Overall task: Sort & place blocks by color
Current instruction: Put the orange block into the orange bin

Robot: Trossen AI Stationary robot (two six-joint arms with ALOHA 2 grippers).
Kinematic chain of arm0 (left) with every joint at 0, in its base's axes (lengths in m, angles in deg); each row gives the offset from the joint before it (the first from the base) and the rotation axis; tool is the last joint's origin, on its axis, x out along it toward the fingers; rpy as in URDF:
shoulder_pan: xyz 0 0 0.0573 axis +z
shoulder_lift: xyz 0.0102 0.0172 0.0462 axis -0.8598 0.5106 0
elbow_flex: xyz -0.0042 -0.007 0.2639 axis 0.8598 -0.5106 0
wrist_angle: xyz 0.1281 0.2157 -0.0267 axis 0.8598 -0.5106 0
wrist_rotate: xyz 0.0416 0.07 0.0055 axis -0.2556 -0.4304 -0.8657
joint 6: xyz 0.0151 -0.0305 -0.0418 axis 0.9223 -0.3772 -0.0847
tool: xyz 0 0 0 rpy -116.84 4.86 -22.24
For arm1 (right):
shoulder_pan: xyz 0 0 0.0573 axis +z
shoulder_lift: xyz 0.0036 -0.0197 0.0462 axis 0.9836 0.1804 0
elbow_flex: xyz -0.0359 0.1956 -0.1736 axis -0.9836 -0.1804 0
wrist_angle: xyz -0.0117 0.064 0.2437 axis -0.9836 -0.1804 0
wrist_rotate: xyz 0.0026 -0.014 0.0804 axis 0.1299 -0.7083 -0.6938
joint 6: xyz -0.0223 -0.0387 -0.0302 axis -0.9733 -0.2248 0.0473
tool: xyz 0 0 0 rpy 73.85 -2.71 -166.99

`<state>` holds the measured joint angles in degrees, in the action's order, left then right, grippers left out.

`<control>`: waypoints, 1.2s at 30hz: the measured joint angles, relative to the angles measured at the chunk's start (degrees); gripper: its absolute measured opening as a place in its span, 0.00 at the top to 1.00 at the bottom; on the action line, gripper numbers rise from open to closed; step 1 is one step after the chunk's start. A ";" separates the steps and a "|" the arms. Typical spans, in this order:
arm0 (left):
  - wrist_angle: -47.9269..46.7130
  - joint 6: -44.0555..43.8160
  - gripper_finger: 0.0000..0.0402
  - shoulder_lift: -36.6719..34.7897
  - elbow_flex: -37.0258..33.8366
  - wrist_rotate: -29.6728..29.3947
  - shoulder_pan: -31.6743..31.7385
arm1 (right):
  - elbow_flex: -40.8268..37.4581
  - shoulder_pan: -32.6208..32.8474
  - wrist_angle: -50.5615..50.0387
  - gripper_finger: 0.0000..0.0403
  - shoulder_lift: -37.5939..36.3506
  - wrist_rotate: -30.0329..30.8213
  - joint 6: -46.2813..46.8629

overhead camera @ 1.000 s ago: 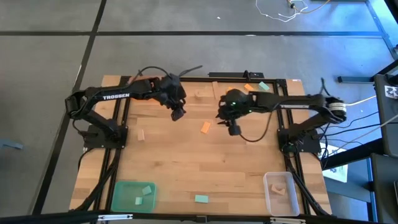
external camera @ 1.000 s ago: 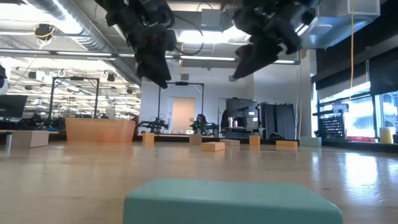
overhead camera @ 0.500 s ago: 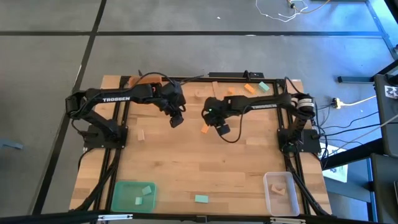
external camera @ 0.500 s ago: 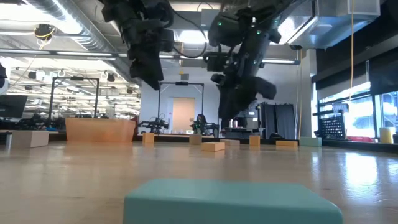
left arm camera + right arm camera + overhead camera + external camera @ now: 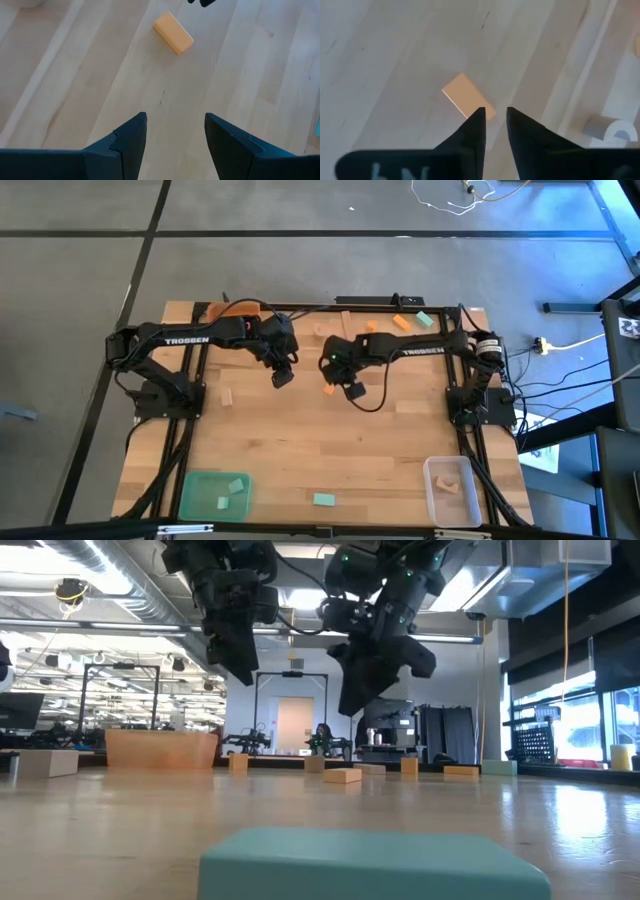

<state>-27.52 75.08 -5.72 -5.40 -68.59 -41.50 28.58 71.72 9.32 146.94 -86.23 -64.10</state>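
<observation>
Right claw hanging over an orange block mid-bench

The right claw (image 5: 494, 125) is hovering above the bench (image 5: 300, 450), its fingers standing a narrow gap apart and gripping nothing — the orange block (image 5: 468, 96) is lying flat on the wood just beyond its tips. The left claw (image 5: 175, 132) is hanging nearby with fingers apart and empty, that same orange block (image 5: 173, 33) well ahead of it — other blocks are lying scattered farther off.

You have open table (image 5: 330, 450) in the middle; both arms crowd the orange block (image 5: 329, 385) from either side.
</observation>
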 joint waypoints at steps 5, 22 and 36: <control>-0.02 0.00 0.53 0.00 0.00 0.00 0.01 | -0.02 0.77 0.24 0.72 0.00 -0.08 -0.09; -0.69 0.00 0.53 -0.02 -0.02 0.02 0.00 | -0.24 -0.96 -3.58 0.54 3.40 -9.85 22.58; -0.89 0.00 0.53 -0.02 -0.04 0.28 -0.02 | -0.24 -1.34 -1.03 0.54 10.18 -10.37 24.01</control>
<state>-28.41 75.08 -5.74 -5.45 -68.31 -41.52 28.34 70.37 8.30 157.11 -96.60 -40.09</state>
